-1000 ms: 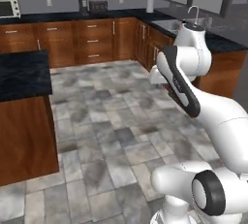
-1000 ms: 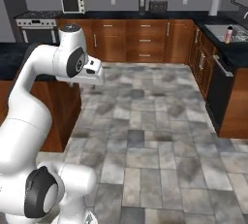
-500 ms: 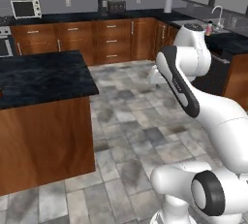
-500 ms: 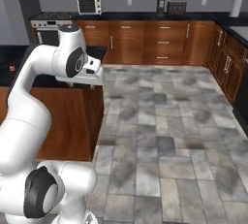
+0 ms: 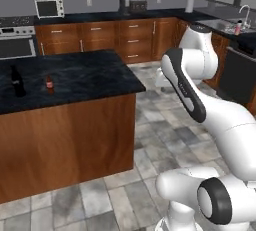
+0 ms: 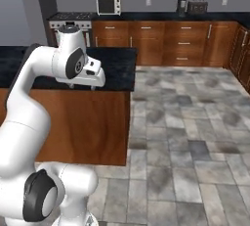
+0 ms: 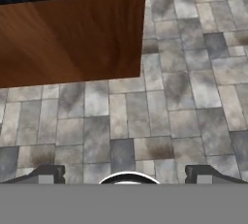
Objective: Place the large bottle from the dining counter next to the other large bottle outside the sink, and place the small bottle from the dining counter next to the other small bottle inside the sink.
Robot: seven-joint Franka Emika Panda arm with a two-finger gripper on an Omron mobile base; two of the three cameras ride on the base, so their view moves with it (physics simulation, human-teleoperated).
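Even, diffuse rendered lighting with no single evident source; brightness is moderate throughout. The glossy black top of the dining counter (image 5: 75,77) carries faint pale sheen, and its wood side is lighter toward the near edge. The floor tiles (image 7: 160,111) show mottled shading but no sharp cast shadows. All views are soft and low in resolution; far cabinets (image 6: 161,36) appear slightly blurred.
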